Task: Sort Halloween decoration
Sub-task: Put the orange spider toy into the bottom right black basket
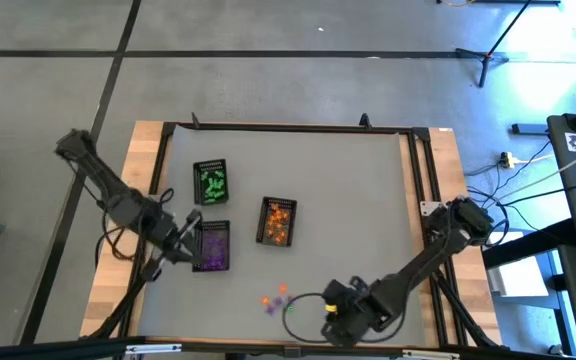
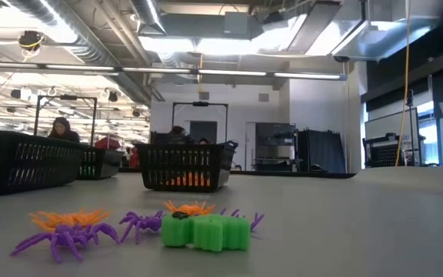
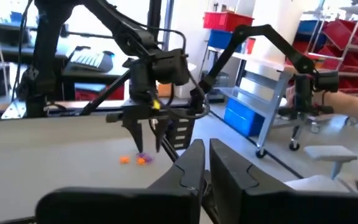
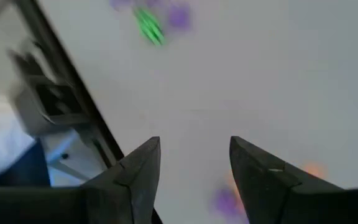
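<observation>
The grey worktop (image 1: 348,190) is carrying three black trays. The tray of green pieces (image 1: 211,181) is sitting toward the left rear, the tray of purple pieces (image 1: 213,246) is lying just in front of it, and the tray of orange pieces (image 1: 276,221) is standing to their right, near the middle.

The left end effector (image 1: 190,238) is hanging at the left edge of the purple tray. In the left wrist view its fingers (image 3: 189,168) are standing nearly together with only a narrow slit between them, and nothing is showing in that slit; it is reading as closed and empty.

The right end effector (image 1: 313,306) is hovering low over the front of the worktop, right beside the loose Halloween decoration (image 1: 275,298). Its fingers (image 4: 143,167) are standing clearly apart with blurred purple and orange decoration showing between them, so it is open and gripping nothing.

The unsorted decoration is lying as a small cluster at the front centre of the worktop, well apart from the trays. In the low view it is showing as purple spiders (image 2: 66,235), two orange pieces (image 2: 192,208) and a chunky green piece (image 2: 206,231), all lying close together on the surface. Beyond the worktop, a person (image 2: 60,128) is sitting in the room behind.
</observation>
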You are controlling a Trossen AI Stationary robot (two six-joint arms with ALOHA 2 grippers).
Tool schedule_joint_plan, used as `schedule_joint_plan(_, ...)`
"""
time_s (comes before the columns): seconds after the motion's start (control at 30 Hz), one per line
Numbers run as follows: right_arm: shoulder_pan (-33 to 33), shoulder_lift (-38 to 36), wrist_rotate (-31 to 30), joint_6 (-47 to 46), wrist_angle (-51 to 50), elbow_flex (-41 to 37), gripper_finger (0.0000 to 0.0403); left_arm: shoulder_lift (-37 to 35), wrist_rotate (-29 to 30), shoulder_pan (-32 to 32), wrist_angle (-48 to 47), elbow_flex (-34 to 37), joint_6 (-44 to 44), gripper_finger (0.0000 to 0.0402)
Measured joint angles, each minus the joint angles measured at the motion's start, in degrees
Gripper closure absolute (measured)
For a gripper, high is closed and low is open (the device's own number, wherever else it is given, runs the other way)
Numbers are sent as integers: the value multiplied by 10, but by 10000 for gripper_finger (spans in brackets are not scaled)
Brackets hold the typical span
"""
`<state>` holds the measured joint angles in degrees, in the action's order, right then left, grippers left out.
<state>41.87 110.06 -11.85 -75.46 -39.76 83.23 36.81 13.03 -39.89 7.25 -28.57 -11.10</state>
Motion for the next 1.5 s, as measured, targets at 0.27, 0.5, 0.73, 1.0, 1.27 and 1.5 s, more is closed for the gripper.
schedule_joint_plan(0.27,41,0,-22,-132,-102,0,212,103,164,-135,146,57,27,399)
schedule_joint_plan(0.5,30,27,-22,-145,-109,0,212,215,195,-176,236,59,25,400)
schedule_joint_plan(0.73,9,72,36,-151,-137,-1,212,300,210,-188,322,59,26,400)
schedule_joint_plan(1.0,0,87,54,-157,-147,1,230,330,225,-187,346,59,27,400)
schedule_joint_plan(1.27,1,87,56,-149,-160,1,339,330,226,-187,345,59,26,400)
schedule_joint_plan(1.5,-3,84,52,-139,-169,3,393,330,225,-187,345,59,26,400)
